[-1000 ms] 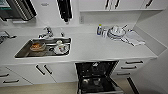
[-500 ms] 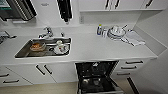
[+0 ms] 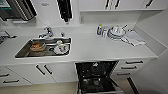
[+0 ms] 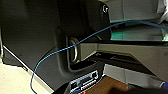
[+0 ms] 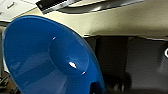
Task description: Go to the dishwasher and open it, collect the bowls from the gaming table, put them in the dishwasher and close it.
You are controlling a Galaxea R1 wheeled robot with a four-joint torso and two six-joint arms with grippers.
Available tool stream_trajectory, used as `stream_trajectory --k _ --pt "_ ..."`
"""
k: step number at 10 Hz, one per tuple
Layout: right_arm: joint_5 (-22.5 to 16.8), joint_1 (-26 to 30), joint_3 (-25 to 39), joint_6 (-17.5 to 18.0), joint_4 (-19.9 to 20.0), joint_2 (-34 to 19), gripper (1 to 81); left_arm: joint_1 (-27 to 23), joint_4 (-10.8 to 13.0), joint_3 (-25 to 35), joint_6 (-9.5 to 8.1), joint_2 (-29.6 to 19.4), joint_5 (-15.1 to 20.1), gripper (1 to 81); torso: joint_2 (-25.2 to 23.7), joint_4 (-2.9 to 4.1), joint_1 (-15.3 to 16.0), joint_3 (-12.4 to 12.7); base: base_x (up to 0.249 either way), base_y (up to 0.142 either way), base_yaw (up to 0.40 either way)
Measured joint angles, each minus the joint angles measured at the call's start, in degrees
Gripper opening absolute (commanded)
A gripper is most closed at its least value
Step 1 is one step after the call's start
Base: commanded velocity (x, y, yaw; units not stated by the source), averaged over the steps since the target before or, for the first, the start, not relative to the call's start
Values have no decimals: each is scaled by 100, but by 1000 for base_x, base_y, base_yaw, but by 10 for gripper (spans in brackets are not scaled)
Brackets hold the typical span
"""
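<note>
Blue bowl (image 5: 47, 57) huge in right wrist view, tilted on edge, hollow side to camera, right up against the wrist. Probably held by right gripper, but fingers not visible; jaw state cannot tell. Glossy hard plastic by the look, smooth, small highlights, round well in middle, thin flared rim. Judged light, stiff, slippery when wet, not very fragile; best taken at the rim, pinch across the lip, not the slick curved wall.

Dishwasher (image 3: 96, 75) open below the counter, door (image 3: 100, 86) dropped flat, dark interior, wire rack faintly seen. Well apart from the bowl as far as can be judged; exact relation unclear.

Left wrist view: dark robot panels, blue cable (image 4: 75, 45), left jaws not made out, cannot tell.

Around: white matte countertop (image 3: 100, 47), steel sink (image 3: 25, 51) with orange dish (image 3: 37, 46) and white cups (image 3: 60, 47), faucet (image 3: 47, 32), stacked white dishes (image 3: 116, 32), cloth (image 3: 135, 38), white cabinet fronts with dark bar handles (image 3: 43, 70).
</note>
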Motion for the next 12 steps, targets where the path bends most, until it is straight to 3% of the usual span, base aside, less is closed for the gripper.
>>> stream_trajectory --k 2,4,7,10,12 --pt "-250 461 212 243 0 -89 10 28 0 4 28 52 88 811 0 0 0 0 0 0 0" --pt "-295 981 402 419 24 -91 10 173 0 -13 162 129 460 811 0 0 0 0 0 0 0" --pt "-411 1701 339 535 174 -91 10 328 -2 -13 193 206 510 811 0 0 0 -2 0 0 0" --pt "-430 2074 -455 557 258 201 10 356 -5 -11 193 238 521 811 2 0 0 -2 0 0 0" --pt "-440 2305 -1007 552 290 669 10 419 -5 -11 193 238 581 811 2 0 0 -2 0 0 0"
